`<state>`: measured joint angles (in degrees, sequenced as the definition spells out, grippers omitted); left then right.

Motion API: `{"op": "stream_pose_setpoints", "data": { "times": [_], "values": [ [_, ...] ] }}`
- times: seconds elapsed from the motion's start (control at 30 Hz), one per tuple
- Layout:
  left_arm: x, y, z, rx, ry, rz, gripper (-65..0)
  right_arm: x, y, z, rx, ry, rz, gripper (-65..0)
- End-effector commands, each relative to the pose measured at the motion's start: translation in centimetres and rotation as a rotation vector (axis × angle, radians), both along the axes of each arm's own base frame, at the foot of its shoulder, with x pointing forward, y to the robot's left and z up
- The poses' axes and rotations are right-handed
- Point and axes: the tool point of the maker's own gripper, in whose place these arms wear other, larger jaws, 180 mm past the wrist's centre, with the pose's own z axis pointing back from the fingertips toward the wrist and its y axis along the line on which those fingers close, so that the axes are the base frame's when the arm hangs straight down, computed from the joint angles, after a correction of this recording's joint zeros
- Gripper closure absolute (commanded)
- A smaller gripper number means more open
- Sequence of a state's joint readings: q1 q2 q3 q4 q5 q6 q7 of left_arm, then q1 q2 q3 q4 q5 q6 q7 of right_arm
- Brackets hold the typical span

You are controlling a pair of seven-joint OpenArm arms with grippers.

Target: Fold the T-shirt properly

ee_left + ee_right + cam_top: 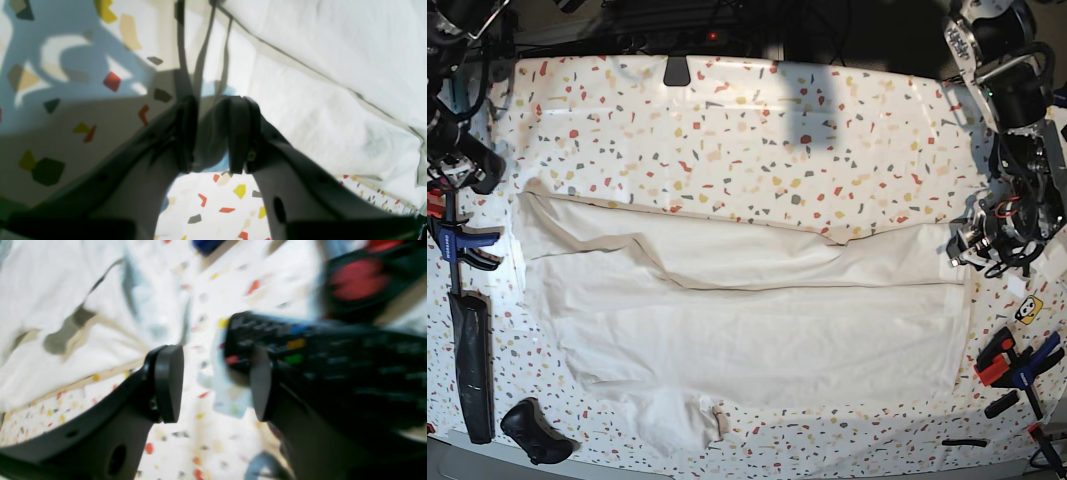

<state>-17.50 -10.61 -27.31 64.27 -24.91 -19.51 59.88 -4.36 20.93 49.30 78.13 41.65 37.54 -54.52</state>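
The white T-shirt (747, 310) lies spread wide over the speckled tabletop, with a long fold across its upper half and a sleeve bunched at the front edge. My left gripper (211, 133) sits at the shirt's right edge (969, 248). Its jaws are nearly together, but not yet closed on the thin cloth, which lies loose and creased between and beyond them. In the right wrist view, which is blurred, my right gripper (217, 383) hangs open over bare tabletop. The T-shirt (50, 306) lies to its left and nothing is between its fingers.
A long black bar (472, 365) and a blue-handled clamp (457, 240) lie along the left edge, with a black object (532, 430) at the front left. Red and blue clamps (1017, 360) sit at the front right. A black button-covered device (333, 366) is beside my right gripper.
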Motion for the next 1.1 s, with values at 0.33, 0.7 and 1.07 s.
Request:
{"op": "stream_pose_setpoints", "data": {
  "times": [0.33, 0.7, 1.07],
  "values": [
    [1.1, 0.3, 1.6, 0.015, -0.051, -0.027, -15.4, 2.6, 3.2, 0.4, 0.031, -0.123, 0.030, -31.7],
    [1.2, 0.1, 1.7, 0.018, -0.062, -0.049, -15.4, 4.5, 2.4, -0.7, 0.079, -0.158, -0.049, -31.7],
    [1.2, 0.1, 1.8, 0.019, -0.066, -0.048, -15.4, 9.0, 3.7, -1.3, 0.221, -0.184, -0.055, -31.7]
  ]
}}
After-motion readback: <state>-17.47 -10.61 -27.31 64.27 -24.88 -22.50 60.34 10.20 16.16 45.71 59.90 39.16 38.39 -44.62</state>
